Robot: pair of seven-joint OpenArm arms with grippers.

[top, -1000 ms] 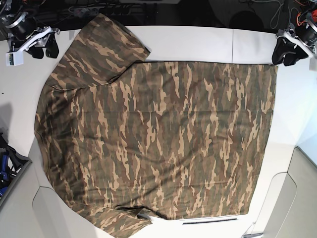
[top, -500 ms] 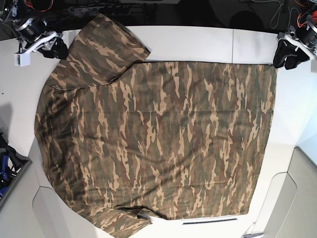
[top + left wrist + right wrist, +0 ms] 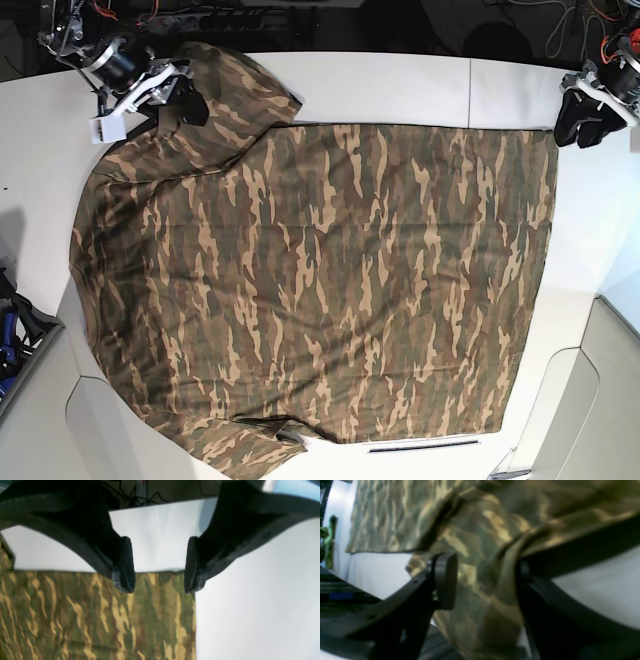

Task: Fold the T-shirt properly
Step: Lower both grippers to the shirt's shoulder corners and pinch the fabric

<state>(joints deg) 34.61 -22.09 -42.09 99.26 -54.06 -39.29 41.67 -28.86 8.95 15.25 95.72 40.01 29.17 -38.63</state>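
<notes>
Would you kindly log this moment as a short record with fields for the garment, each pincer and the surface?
garment: T-shirt, camouflage, spread flat, unfolded
surface: white table
left pincer: open, above the shirt's hem corner, holding nothing
right pincer: open, sleeve fabric between its jaws, not clamped
fold progress: none visible
</notes>
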